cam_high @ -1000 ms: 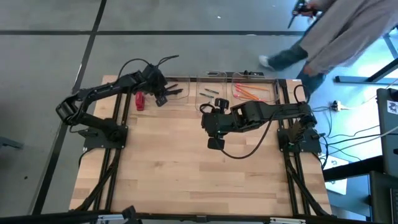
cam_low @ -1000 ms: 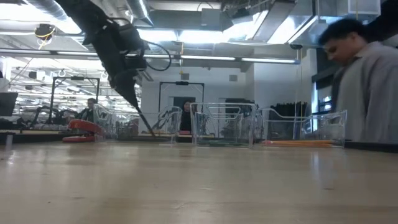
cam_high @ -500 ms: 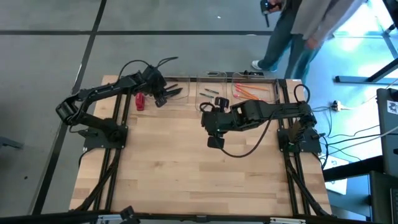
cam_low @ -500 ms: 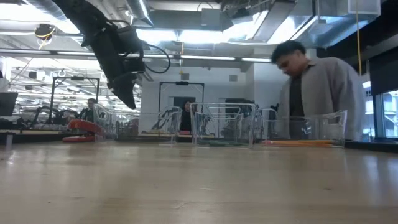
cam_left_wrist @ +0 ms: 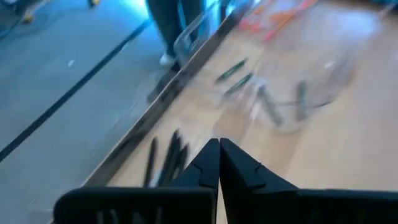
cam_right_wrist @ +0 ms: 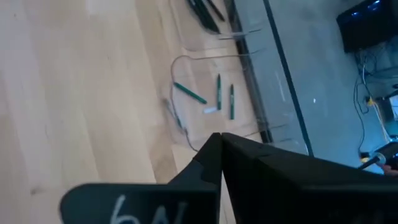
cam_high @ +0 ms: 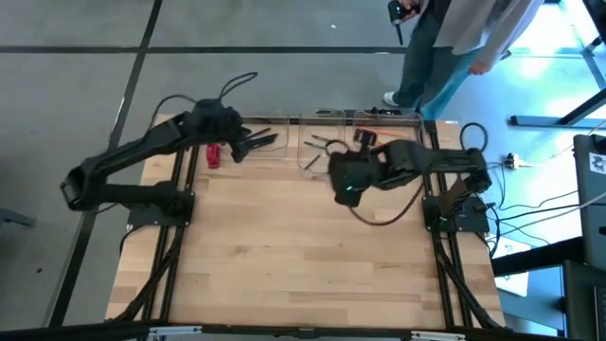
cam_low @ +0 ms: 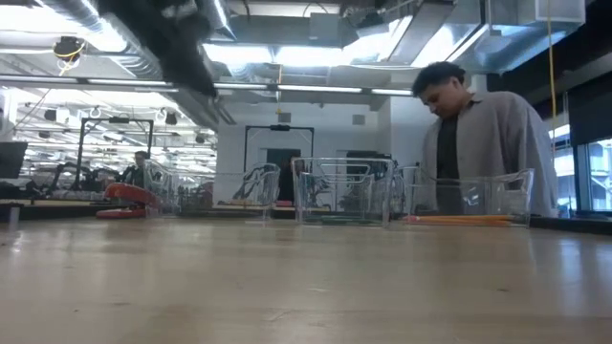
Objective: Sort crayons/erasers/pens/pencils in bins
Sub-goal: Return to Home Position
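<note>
As each has pulled back — left gripper [cam_left_wrist: 219, 144] (risen) pressed together | right gripper [cam_right_wrist: 219, 137] likewise

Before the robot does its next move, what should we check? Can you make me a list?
1. Left tool empty: ok, shut on nothing.
2. Right tool empty: ok, shut on nothing.
3. Pens inside the left bin: ok.
4. Crayons inside the middle bin: ok.
5. Nothing left out on the table: not ok, a red thing lies beside the left bin.
6. Person away from the table: ok, standing beyond its far edge.
</note>
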You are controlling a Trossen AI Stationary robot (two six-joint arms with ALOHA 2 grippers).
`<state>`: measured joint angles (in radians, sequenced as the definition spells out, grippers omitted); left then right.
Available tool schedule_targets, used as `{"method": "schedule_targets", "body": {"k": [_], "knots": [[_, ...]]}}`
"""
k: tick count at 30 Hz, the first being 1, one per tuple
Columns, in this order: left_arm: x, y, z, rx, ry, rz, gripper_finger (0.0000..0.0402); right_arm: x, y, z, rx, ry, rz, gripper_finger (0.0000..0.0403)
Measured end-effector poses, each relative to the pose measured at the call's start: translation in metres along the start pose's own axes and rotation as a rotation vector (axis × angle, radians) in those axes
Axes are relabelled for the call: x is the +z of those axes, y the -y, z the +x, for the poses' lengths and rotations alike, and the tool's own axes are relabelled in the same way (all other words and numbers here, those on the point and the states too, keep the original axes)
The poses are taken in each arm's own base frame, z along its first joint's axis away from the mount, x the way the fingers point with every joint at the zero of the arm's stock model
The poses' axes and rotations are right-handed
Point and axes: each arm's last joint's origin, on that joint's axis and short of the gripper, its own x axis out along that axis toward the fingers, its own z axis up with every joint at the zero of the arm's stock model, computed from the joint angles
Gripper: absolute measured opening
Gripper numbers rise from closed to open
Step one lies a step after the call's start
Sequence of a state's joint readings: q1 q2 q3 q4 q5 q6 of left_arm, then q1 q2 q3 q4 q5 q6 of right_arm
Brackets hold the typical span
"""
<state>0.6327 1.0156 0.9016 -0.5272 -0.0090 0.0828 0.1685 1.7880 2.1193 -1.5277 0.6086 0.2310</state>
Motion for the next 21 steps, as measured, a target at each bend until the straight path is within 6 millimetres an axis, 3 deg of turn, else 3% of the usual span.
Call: {"method": "schedule_targets", "body": {"k": [6,11,16,21], "knots": [[-0.005,0.021,-0.050,-0.064,0.110,-0.021,0.0000,-0.021,0.039,-0.036,0.057,0.080,0.091,0.0005],[-0.017,0.034,-0.083,-0.120,0.152,-0.058,0.0000,-0.055,0.061,-0.057,0.141,0.187,0.181,0.0004],[-0.024,0.042,-0.106,-0.204,0.240,-0.054,0.0000,-0.094,0.066,-0.060,0.305,0.354,0.280,0.0003],[-0.042,0.046,-0.110,-0.240,0.322,-0.070,0.0000,-0.129,0.064,-0.051,0.433,0.529,0.344,0.0003]]}}
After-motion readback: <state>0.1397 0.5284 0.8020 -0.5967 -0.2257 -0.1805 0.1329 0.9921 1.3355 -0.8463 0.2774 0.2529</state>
